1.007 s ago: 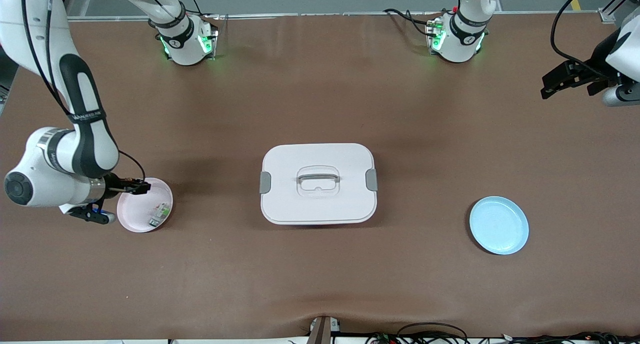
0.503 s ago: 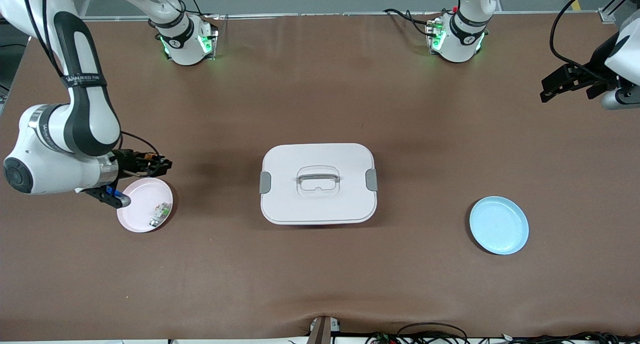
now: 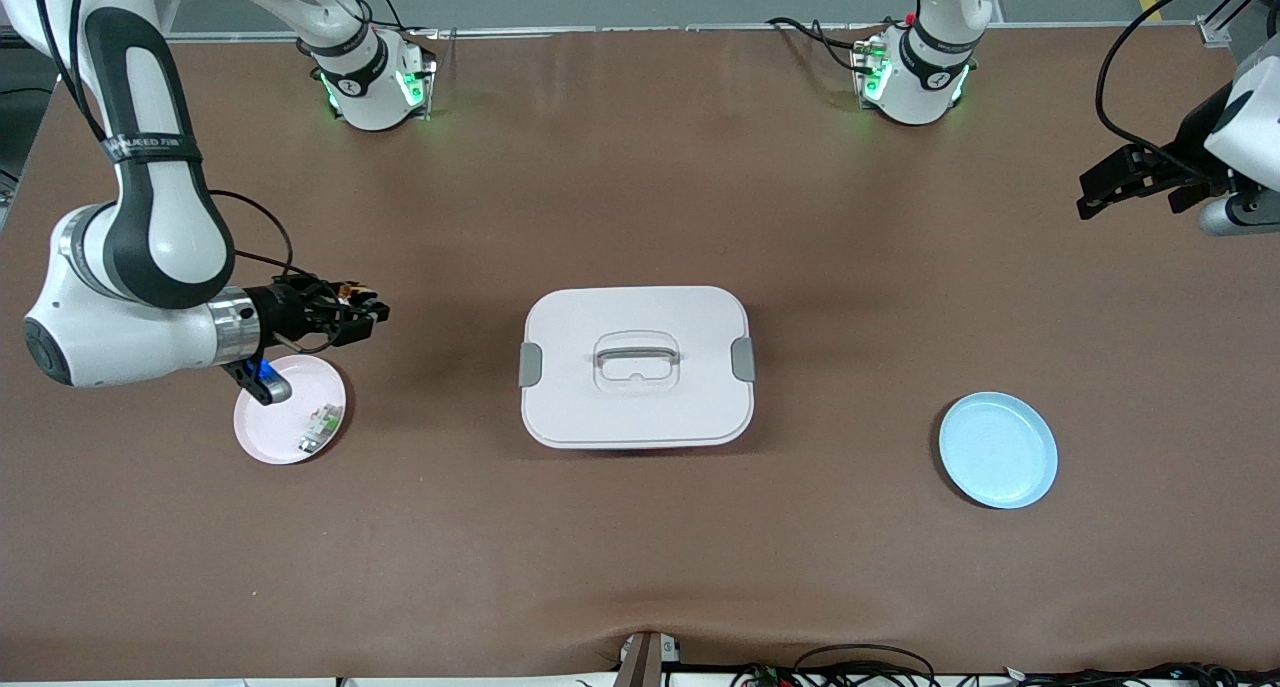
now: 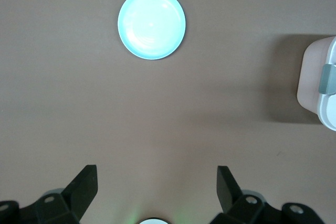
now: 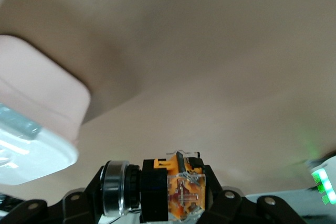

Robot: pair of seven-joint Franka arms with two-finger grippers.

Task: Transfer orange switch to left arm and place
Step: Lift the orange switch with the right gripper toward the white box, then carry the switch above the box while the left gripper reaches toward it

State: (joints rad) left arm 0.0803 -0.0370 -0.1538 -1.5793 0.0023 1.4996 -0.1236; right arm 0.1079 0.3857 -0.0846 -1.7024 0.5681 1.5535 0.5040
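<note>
Orange switch (image 5: pixel 176 190) in right claw (image 3: pixel 365 312), seemingly airborne.

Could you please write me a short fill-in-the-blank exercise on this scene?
1. The right gripper is shut on the orange ____.
2. The small white-and-green part lies on the ____ plate.
3. The left gripper has its jaws ____.
4. The box stands between the two ____.

Missing words: switch; pink; open; plates

Matt brown table (image 3: pixel 640 187); box (image 3: pixel 637 407) seemingly smooth plastic.
</note>
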